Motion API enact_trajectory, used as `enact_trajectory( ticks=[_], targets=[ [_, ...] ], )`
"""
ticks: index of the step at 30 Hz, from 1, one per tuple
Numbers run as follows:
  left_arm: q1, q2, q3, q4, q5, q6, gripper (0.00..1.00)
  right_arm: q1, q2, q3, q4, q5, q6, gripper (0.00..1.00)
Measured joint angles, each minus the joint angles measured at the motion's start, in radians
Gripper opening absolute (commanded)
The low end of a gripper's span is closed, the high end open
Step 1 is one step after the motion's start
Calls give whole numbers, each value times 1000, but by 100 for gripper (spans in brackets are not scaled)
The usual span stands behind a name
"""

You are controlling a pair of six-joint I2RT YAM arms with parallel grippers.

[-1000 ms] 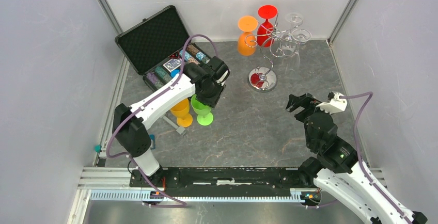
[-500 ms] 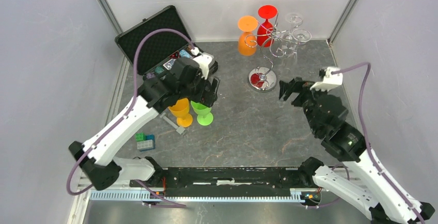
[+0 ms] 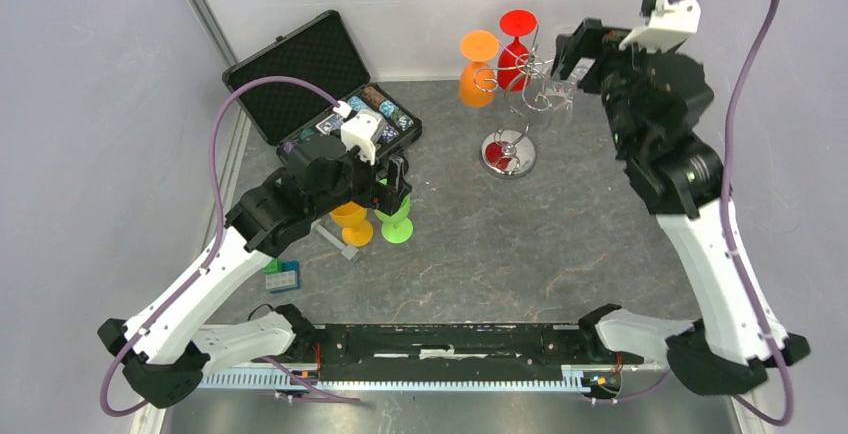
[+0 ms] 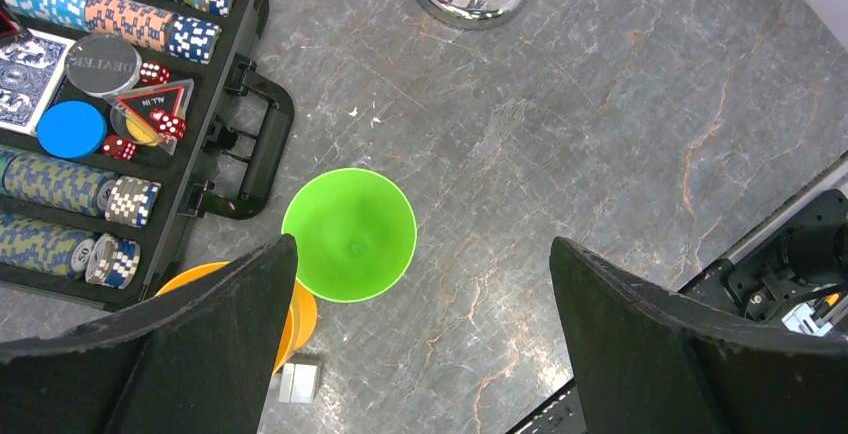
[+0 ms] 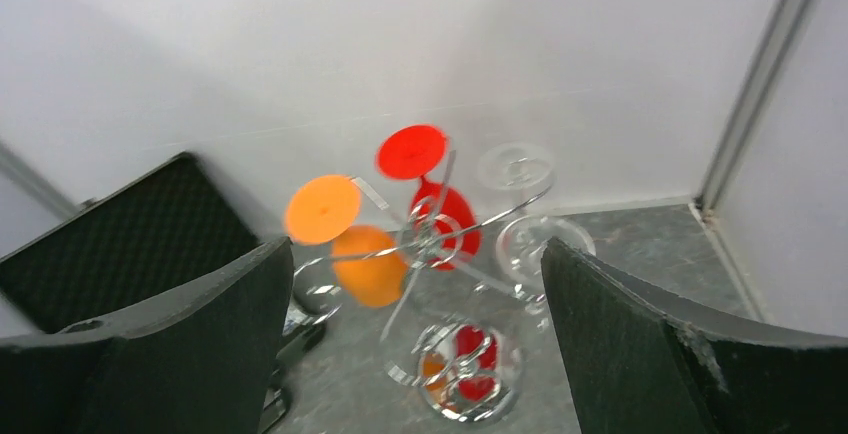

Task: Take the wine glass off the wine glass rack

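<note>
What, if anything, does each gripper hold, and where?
Nothing is held: left gripper open over the green glass; right gripper open, facing the wine glass rack.

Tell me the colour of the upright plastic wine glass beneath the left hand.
Bright green; the upright plastic wine glass shows best in the left wrist view.

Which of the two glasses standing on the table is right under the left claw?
The green glass, framed whole by the open left claw; the orange glass is mostly hidden behind one finger.
</note>
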Motion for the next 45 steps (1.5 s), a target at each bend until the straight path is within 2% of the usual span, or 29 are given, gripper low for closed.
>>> enact_trajectory(
  ticks=[4, 10, 12, 14, 18, 23, 30, 39, 45],
  targets=[
    [0, -5, -15, 23, 0, 0, 100, -233, 131, 73, -19, -173, 24, 98],
    [0, -5, -31, 34, 0, 0, 100, -519, 254, 58, -27, -466, 130, 98],
    [0, -5, -35, 34, 0, 0, 100, -605, 251, -24, 38, -593, 190, 98],
    [0, -6, -38, 34, 0, 1, 100, -749, 224, -179, 191, -752, 293, 98],
    [0, -11, -41, 34, 0, 2, 100, -893, 222, -394, 401, -978, 507, 95],
    [0, -21, -46, 38, 0, 2, 100, -907, 237, -475, 583, -1133, 681, 89],
    [0, -22, -49, 48, 0, 6, 100, -901, 245, -510, 766, -1216, 826, 79],
    [0, -31, -53, 56, -1, 9, 100, -894, 270, -542, 792, -1219, 882, 72],
    [0, -31, -55, 58, -2, 9, 100, -868, 300, -558, 840, -1238, 946, 60]
  ],
)
